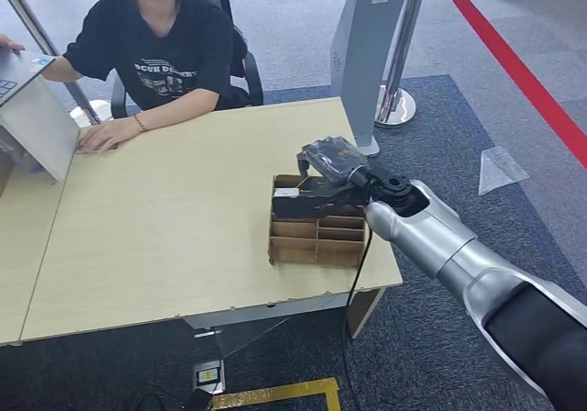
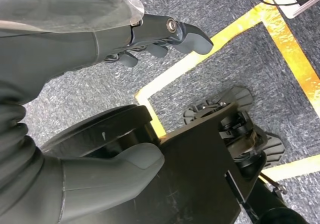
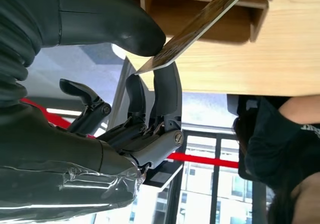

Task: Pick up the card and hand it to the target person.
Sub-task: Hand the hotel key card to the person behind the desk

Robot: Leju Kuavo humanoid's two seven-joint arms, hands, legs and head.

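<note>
Fingers [image 3: 166, 91] and thumb of the right hand [image 1: 331, 161] are pinching the card's [image 3: 196, 26] near corner over the rack [image 1: 317, 237]; thin, stiff, probably slippery, so edge grip is advisable.

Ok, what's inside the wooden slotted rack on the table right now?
In the wooden rack, the near slots look empty. The right hand reaches over the far row, pinching a card between thumb and finger, its far end held above the rack. The hand covers the far slots.

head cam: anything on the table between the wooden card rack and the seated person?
Nothing: in the head view the tabletop is bare from the wooden card rack to the person. The right robot hand sits over the rack's far side.
</note>
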